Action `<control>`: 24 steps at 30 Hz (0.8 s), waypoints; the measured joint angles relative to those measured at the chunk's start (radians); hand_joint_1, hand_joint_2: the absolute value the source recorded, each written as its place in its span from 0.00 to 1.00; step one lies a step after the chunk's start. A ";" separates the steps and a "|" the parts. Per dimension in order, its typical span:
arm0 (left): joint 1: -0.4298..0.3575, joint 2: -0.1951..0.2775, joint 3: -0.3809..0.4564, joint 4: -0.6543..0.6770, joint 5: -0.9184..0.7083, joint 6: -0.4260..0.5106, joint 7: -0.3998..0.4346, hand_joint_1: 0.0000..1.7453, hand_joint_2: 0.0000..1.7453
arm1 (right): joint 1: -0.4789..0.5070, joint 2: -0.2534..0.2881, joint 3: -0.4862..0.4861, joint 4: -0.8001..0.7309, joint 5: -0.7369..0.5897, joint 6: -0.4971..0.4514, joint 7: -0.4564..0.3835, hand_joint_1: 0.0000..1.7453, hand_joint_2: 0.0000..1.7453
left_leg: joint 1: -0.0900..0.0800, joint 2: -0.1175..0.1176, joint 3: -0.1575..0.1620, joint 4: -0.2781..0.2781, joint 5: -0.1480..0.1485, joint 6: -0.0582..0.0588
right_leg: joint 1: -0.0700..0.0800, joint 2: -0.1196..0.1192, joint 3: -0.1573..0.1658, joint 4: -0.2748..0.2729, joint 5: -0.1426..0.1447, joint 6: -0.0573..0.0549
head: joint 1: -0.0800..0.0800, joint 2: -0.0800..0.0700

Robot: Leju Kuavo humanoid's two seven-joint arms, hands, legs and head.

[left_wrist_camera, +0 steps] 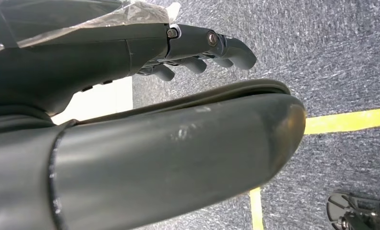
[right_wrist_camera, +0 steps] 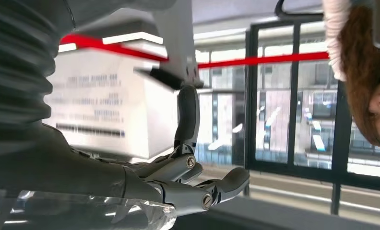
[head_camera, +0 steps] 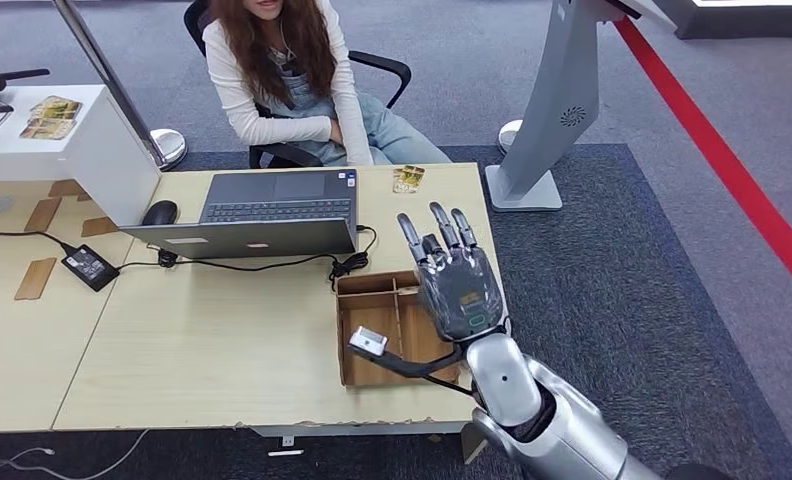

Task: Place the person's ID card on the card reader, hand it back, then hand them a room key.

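Small yellowish card [head_camera: 408, 178] at the far edge of the counter [head_camera: 222, 340], flat on the wood, just in front of the seated person [head_camera: 292, 80] and just right of the open laptop [head_camera: 262, 210]. Too small to tell whether an ID card or a room key.

Well apart from that card, right robot hand [head_camera: 459, 280] raised over the right side of the wooden tray [head_camera: 364, 300], palm down, fingers [head_camera: 440, 225] stretched wide and pointing toward the person, holding nothing. Tray divided into compartments and set at the counter's near right corner; contents not clear.

Left robot hand [left_wrist_camera: 145, 45] hanging low beside the body, above grey carpet [left_wrist_camera: 322, 57] crossed by a yellow line [left_wrist_camera: 351, 120], fingers loosely extended, slightly bent, nothing in them.

Left of the laptop, a black mouse [head_camera: 159, 212]; nearer, a black power brick [head_camera: 89, 266] with its cable running across the wood. Farther left, a white stand [head_camera: 92, 140] bearing a few more yellowish cards [head_camera: 50, 116]. Person on a black office chair [head_camera: 382, 70], arms folded on the lap.
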 joint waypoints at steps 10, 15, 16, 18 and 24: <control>0.000 0.000 -0.008 0.000 0.010 0.002 0.004 0.00 0.00 | -0.017 -0.015 0.017 0.063 0.026 -0.003 0.011 1.00 1.00 | 0.000 0.000 0.000 0.000 0.000 0.000 | 0.000 0.000 0.000 0.000 0.000 0.000 | 0.000 0.000; 0.000 0.000 -0.008 0.000 0.013 0.003 0.000 0.00 0.00 | -0.024 -0.025 0.015 0.072 0.028 0.002 0.021 1.00 1.00 | 0.000 0.000 0.000 0.000 0.000 0.000 | 0.000 0.000 0.000 0.000 0.000 0.000 | 0.000 0.000; 0.000 0.000 -0.008 0.000 0.014 0.003 0.000 0.00 0.00 | -0.024 -0.027 0.014 0.073 0.028 0.003 0.022 1.00 1.00 | 0.000 0.000 0.000 0.000 0.000 0.000 | 0.000 0.000 0.000 0.000 0.000 0.000 | 0.000 0.000; 0.000 0.000 -0.008 0.000 0.014 0.003 0.002 0.00 0.00 | -0.025 -0.031 0.013 0.074 0.029 0.004 0.024 1.00 1.00 | 0.000 0.000 0.000 0.000 0.000 0.000 | 0.000 0.000 0.000 0.000 0.000 0.000 | 0.000 0.000; 0.000 0.001 -0.008 0.000 0.016 0.003 0.009 0.00 0.00 | -0.024 -0.041 0.003 0.074 0.022 0.007 0.030 1.00 1.00 | 0.000 0.000 0.000 0.000 0.000 0.000 | 0.000 0.000 0.000 0.000 0.000 0.000 | 0.000 0.000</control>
